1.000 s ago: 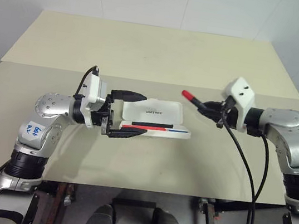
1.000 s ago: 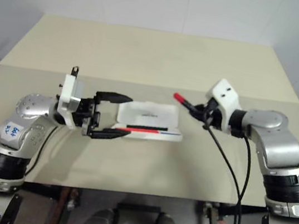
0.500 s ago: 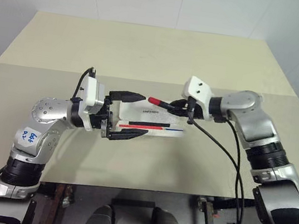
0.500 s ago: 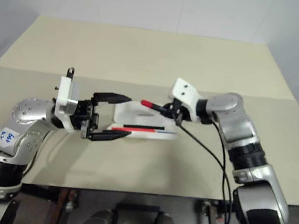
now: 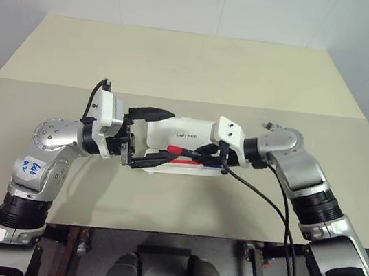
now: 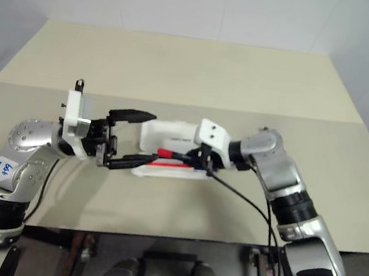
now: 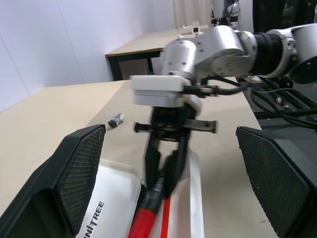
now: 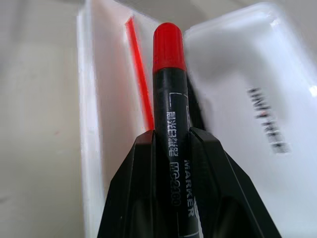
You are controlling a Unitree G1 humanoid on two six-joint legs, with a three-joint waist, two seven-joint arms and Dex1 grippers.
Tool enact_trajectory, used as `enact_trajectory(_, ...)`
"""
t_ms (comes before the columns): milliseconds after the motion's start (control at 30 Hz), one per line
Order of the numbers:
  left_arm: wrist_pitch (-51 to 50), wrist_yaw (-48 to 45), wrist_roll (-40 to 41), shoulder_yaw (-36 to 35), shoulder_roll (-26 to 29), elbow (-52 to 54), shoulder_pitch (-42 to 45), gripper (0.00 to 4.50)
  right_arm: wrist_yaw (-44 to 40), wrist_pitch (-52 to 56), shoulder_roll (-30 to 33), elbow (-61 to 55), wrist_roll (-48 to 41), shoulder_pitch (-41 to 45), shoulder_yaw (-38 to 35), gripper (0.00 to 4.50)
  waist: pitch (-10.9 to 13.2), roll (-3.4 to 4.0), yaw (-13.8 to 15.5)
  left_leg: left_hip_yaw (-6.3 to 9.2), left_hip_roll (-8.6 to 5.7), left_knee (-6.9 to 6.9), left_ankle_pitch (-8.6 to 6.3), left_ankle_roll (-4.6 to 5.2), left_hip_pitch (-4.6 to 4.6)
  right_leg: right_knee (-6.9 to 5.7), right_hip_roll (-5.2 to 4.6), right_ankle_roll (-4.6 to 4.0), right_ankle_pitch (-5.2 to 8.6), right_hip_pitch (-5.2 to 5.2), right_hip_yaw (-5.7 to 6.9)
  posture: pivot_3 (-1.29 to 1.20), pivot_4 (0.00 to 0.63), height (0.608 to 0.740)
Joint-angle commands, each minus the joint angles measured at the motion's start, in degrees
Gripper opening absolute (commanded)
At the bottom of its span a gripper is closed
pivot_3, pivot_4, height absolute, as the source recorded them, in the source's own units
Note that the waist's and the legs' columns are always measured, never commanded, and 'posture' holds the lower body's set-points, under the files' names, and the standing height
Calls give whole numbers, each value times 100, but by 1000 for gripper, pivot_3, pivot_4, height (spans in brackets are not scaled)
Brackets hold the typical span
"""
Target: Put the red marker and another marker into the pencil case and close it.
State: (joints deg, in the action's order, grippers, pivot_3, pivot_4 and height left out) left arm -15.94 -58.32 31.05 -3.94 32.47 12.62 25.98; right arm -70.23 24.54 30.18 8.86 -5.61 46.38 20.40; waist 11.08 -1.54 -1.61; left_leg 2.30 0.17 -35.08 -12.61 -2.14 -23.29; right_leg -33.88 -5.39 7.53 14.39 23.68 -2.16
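Right gripper [image 5: 204, 156] clamps the red marker [image 8: 170, 94] over the open pencil case [image 5: 188, 135] (mid-desk [image 5: 182, 61]); left gripper [image 5: 149, 138] spread wide.

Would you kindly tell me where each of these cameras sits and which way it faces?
Left and right eye views: on the head, looking forward and down at the table; both arms show, the left pincer open at the pencil case.
Left wrist view: on the left wrist, looking along its wide-spread fingers at the right pincer.
Right wrist view: on the right wrist, looking along its fingers, shut on the red marker, into the open case.
Shared: all four show the marker and the case.
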Motion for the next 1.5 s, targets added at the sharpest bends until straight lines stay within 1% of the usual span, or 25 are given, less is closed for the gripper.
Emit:
enact_trajectory(33, 153, 33, -14, -78, 16, 25, 136, 4500, 19, 65, 54, -283, 63, -152, 88, 613, 0, 0, -2, 0, 0, 0, 0, 0, 0, -1, 0, 0, 0, 0, 0, 0, 150, 740)
enact_trajectory(200, 196, 18, -28, -62, 15, -2, 145, 4500, 64, 19, 49, -331, 168, -313, 172, 613, 0, 0, 2, 0, 0, -1, 1, -1, 1, -2, 0, 0, 0, 0, -1, 0, 150, 740)
enact_trajectory(333, 199, 54, -33, -28, -20, 28, 152, 4500, 231, -196, -120, -184, 363, -328, 325, 613, 0, 0, -5, 0, 0, -2, 1, -1, 2, -2, 0, -1, 0, -1, 0, 0, 150, 740)
enact_trajectory(500, 219, 72, -43, -22, -41, 38, 147, 4500, 497, -838, -373, -82, 801, -244, 592, 613, -1, -1, -16, 0, 1, -2, 1, -2, 10, -4, 2, -1, 0, -5, -1, 0, 150, 740)
enact_trajectory(667, 236, 107, -57, -28, -56, 90, 93, 4500, 575, -1182, -537, -171, 1035, -298, 792, 613, -1, -1, -7, 1, 2, -4, 6, -10, 12, -5, 2, -4, 1, -10, -1, 0, 150, 740)
enact_trajectory(833, 220, 172, -42, -24, -47, 195, 20, 4500, 815, -1907, -510, 356, 1534, -248, 970, 613, -1, -2, -18, 1, 2, -5, 7, -11, 20, -6, 3, -11, 4, -15, -1, 0, 150, 740)
enact_trajectory(1000, 183, 197, -9, -38, -25, 259, -10, 4500, 716, -1856, -543, 498, 1378, -43, 761, 613, -1, -2, -12, 1, 2, -5, 16, -9, 25, -5, 3, -32, 8, -21, -1, 0, 150, 740)
enact_trajectory(1033, 180, 199, -4, -39, -23, 266, -13, 4500, 645, -1785, -536, 453, 1302, -22, 714, 613, -1, -2, -10, 1, 2, -5, 21, -8, 25, -4, 2, -46, 12, -20, -2, 0, 150, 740)
enact_trajectory(1067, 175, 200, 4, -38, -24, 269, -11, 4500, 574, -1706, -524, 403, 1225, 10, 662, 613, -1, -2, -7, 1, 2, -5, 24, -6, 24, -4, 2, -92, 36, -20, -3, 0, 150, 740)
enact_trajectory(1167, 168, 178, 27, -26, -31, 260, 0, 4500, 524, -1507, -546, 427, 1107, 115, 541, 613, -1, -2, -1, 1, 2, -6, 27, -6, 24, -6, 2, -94, 36, -20, -3, 0, 150, 740)
enact_trajectory(1300, 84, 81, 99, -13, 18, 268, -25, 4500, 571, -1508, -541, 661, 1152, 183, 509, 613, -1, -2, 2, 2, 2, -5, 27, -6, 22, -7, 2, -93, 36, -19, -3, 0, 150, 740)
enact_trajectory(1500, -63, -244, 135, -189, 465, 221, -390, 4500, 878, -1506, -626, 1134, 1201, 393, 366, 613, -1, -2, -12, 2, 1, -5, 30, -2, 23, -10, 3, -97, 34, -17, -3, 0, 150, 740)
